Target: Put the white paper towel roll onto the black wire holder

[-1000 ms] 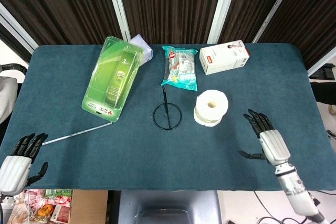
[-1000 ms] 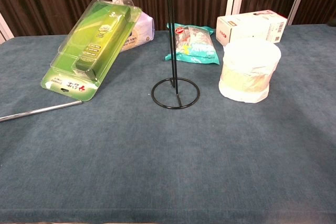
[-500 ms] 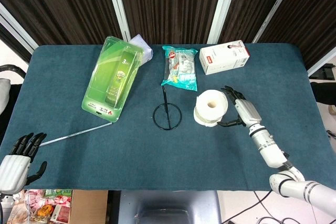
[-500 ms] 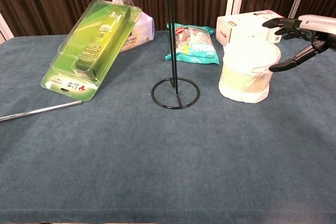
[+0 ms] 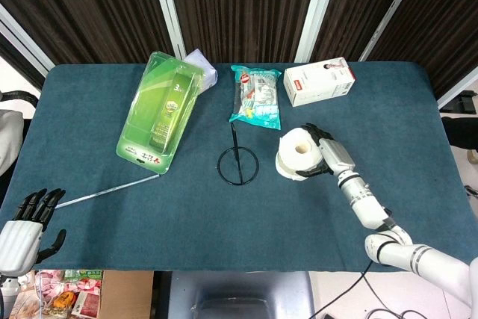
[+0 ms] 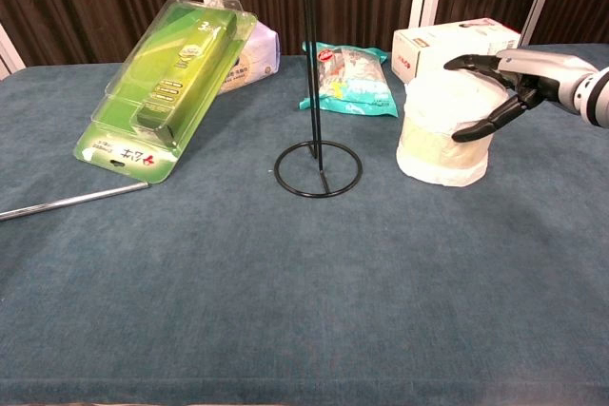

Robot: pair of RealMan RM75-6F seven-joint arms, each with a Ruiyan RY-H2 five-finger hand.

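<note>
The white paper towel roll (image 5: 299, 153) (image 6: 445, 130) stands on end on the blue table, right of centre. The black wire holder (image 5: 235, 147) (image 6: 311, 73) stands upright just to its left, a thin pole on a ring base, bare. My right hand (image 5: 331, 156) (image 6: 519, 73) is against the roll's right side, its fingers spread around the far edge and its thumb at the near side; the roll still rests on the table. My left hand (image 5: 19, 233) hangs off the table's near left corner, fingers apart, holding nothing.
A green blister pack (image 5: 160, 113) lies at the back left, propped on a pale packet. A teal snack bag (image 5: 255, 96) and a white box (image 5: 319, 81) lie behind the holder and roll. A thin metal rod (image 5: 112, 188) lies at the front left.
My right hand has moved forward and left from the table's near right part to the roll and now cups its side. The roll, holder and left hand have stayed put.
</note>
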